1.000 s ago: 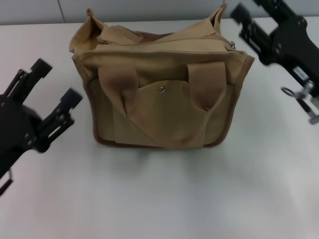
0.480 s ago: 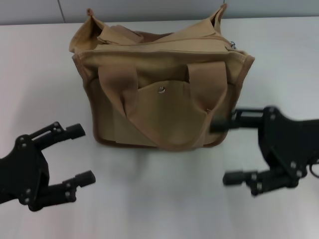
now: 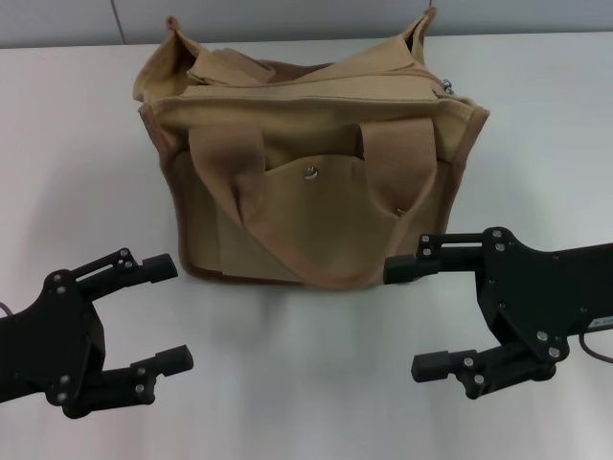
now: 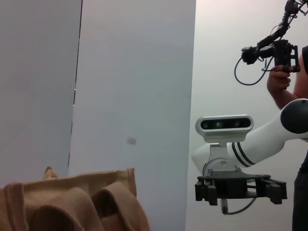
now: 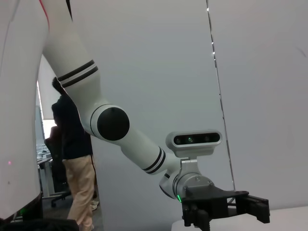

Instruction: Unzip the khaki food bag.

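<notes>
Khaki food bag (image 3: 311, 163) upright on white table (image 3: 316, 402), zipper closed.

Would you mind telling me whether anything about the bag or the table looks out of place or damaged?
Nothing stands out. The khaki food bag sits upright on the white table, undamaged, its top slumping a little as soft canvas does. The left end effector and right end effector hover open, clear of it.
</notes>
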### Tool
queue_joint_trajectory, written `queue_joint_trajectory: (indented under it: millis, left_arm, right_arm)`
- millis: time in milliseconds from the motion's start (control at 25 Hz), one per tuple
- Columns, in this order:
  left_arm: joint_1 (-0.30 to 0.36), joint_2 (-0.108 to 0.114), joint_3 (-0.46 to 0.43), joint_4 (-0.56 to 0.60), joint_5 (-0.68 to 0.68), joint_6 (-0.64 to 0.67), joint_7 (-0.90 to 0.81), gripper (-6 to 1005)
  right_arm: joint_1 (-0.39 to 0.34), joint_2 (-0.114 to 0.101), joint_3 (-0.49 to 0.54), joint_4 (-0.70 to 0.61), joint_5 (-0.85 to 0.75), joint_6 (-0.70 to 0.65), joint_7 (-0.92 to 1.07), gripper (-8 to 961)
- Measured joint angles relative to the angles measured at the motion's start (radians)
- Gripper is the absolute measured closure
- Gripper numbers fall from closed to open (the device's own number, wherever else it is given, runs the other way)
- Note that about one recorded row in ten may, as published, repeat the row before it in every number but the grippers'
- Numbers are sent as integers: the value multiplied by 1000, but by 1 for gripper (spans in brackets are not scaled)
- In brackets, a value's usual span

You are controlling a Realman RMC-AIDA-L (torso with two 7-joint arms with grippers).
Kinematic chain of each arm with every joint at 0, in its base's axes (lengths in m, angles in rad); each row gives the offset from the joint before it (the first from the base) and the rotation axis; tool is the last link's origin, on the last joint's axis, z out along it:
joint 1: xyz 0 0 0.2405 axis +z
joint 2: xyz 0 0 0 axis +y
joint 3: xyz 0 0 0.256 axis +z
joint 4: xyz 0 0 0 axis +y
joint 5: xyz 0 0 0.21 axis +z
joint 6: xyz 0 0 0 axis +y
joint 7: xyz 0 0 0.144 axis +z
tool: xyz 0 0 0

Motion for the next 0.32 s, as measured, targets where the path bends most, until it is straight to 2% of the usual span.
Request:
queue_joint_trajectory:
  millis: [320]
  left_arm:
    - [3,-2,2,0,2,-19,-3,165]
  right_arm:
    - [-1,2,7,4,1,16,1,161]
